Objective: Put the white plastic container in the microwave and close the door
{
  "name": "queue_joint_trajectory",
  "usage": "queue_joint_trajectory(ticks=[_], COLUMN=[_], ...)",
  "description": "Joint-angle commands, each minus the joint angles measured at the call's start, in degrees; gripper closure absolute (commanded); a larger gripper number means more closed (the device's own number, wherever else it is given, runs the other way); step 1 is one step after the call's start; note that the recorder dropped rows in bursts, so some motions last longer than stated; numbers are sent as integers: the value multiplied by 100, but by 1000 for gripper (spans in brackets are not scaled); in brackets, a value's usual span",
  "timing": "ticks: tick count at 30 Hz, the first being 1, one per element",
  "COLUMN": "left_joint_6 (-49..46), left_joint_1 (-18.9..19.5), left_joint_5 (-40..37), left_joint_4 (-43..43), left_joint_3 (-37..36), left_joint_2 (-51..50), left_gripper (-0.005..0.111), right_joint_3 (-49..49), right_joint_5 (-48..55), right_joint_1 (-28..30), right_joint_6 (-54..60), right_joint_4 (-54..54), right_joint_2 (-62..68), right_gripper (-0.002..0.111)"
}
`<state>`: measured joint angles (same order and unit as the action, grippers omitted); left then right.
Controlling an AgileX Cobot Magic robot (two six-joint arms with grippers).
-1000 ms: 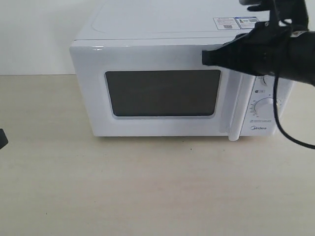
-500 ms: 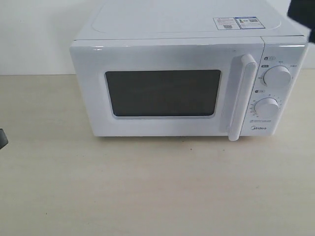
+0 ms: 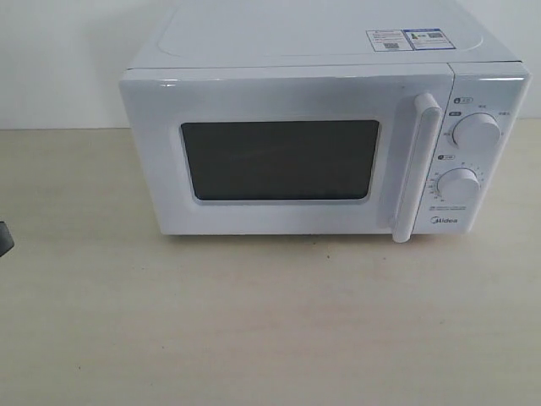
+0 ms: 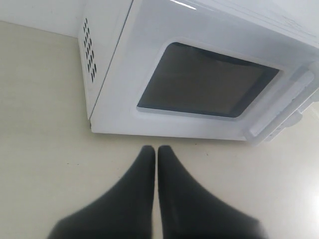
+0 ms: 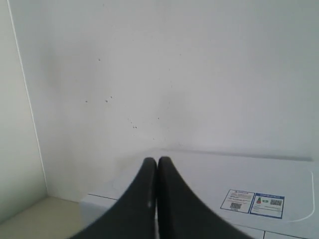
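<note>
exterior view: the microwave (image 3: 321, 144) sits on a pale table (image 3: 254, 330) against a white wall (image 3: 59, 59). the door (image 3: 287, 152) is fully shut, its dark window (image 3: 281, 160) facing the camera and its vertical bar handle (image 3: 416, 167) just beside two round knobs (image 3: 475, 132). stickers (image 3: 407, 39) lie on the top near the front edge. the white plastic container is not visible in any view. a small dark tip of the left gripper (image 3: 4, 238) shows at the frame edge, well apart from the microwave; the right gripper is out of this frame

left wrist view: the left gripper (image 4: 156, 151) has its two dark fingers (image 4: 134, 194) pressed together with only a thin seam between them, holding nothing. ahead of the jaws stands the microwave's shut door and window, with the vented side panel (image 4: 89, 52) off to one side; bare table lies between the jaws and the door

right wrist view: the right gripper (image 5: 156, 162) is also pinched together and empty. beyond the jaws is the wall, and below them the microwave's top with its stickers (image 5: 254, 201)
</note>
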<state>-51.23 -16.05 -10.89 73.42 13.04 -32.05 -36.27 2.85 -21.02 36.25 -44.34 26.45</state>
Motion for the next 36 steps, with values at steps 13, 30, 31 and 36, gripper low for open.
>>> queue_joint_trajectory(ticks=[13,30,31,36], left_joint_6=[20,20,20,20], left_joint_1=[-45,-45,-45,-45], left_joint_5=[64,64,64,64], left_joint_4=[3,3,3,3], left_joint_3=[-20,-32,-32,-32], left_joint_2=[33,44,44,44], left_gripper=[102,102,102,102], right_joint_3=[379,3627,3627,3627], right_joint_5=[692,-342,-285,8], right_joint_1=[1983,2429,2429,2429], right_joint_6=[196,-612,-597,-66], right_joint_4=[163,110,110,291], right_joint_2=[-802,-2645,-2645,-2645], right_gripper=[109,109,109,109])
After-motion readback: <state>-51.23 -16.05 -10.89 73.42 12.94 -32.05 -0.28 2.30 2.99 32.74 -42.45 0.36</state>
